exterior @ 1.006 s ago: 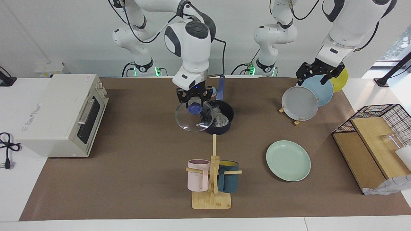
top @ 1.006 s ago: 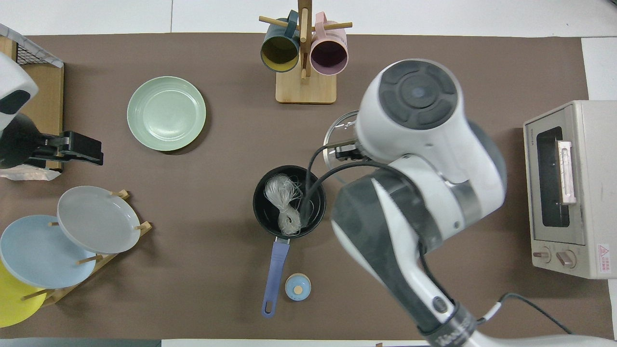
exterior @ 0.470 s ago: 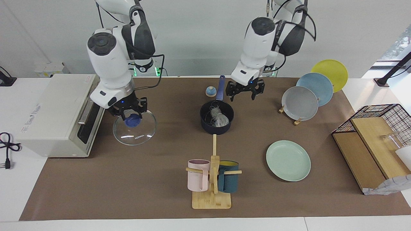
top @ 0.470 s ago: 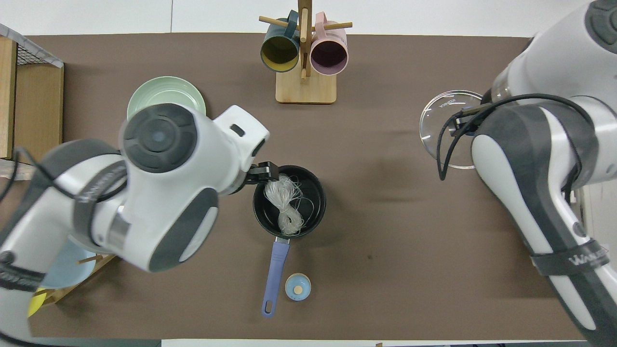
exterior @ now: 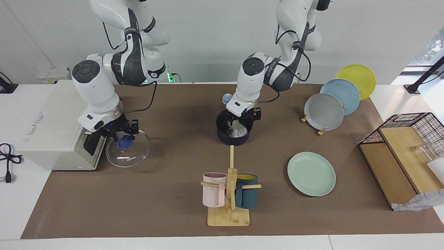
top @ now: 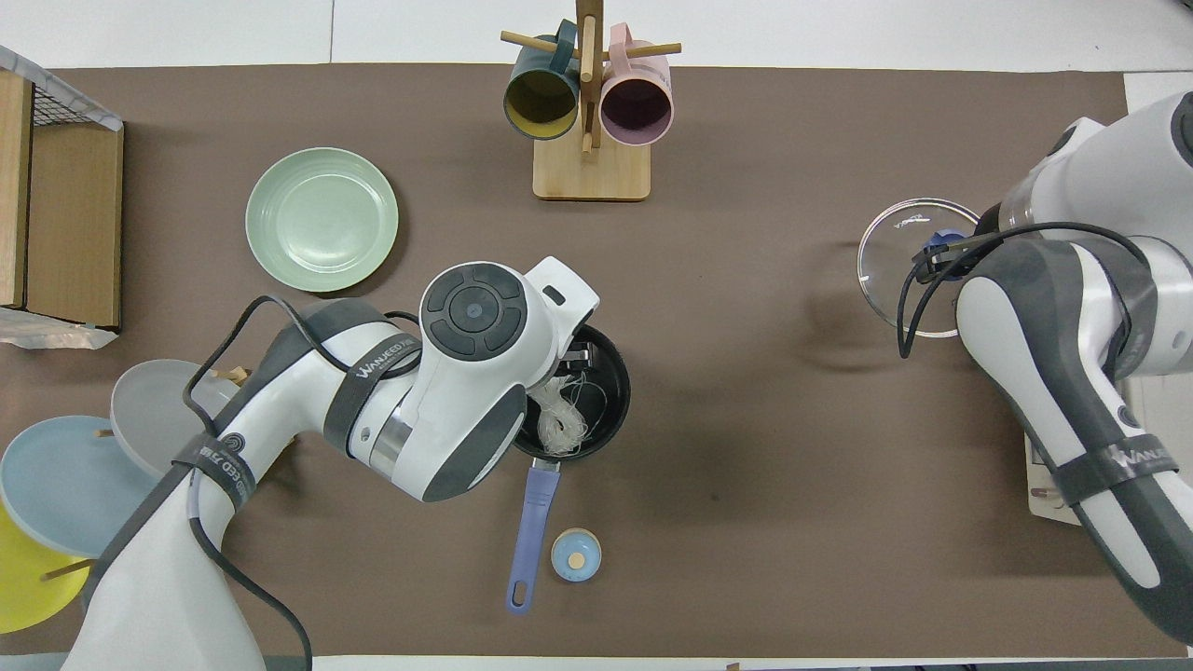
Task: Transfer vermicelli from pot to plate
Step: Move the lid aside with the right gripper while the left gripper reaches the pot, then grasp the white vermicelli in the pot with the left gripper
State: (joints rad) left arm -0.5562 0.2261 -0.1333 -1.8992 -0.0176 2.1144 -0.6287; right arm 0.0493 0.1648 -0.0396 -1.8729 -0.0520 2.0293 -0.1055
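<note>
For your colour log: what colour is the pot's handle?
Blue, on the pot's handle; clearest in the overhead view.

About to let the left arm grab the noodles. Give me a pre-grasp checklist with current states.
1. Lid off the pot: ok; the glass lid hangs from the right claw, shut on its blue knob, in front of the toaster oven.
2. Vermicelli in the pot: ok.
3. Left claw over the pot's mouth: ok.
4. Left claw open: ok.
5. Fingers around the strands: cannot tell.
6. Mint plate bare, flat on the mat: ok.
</note>
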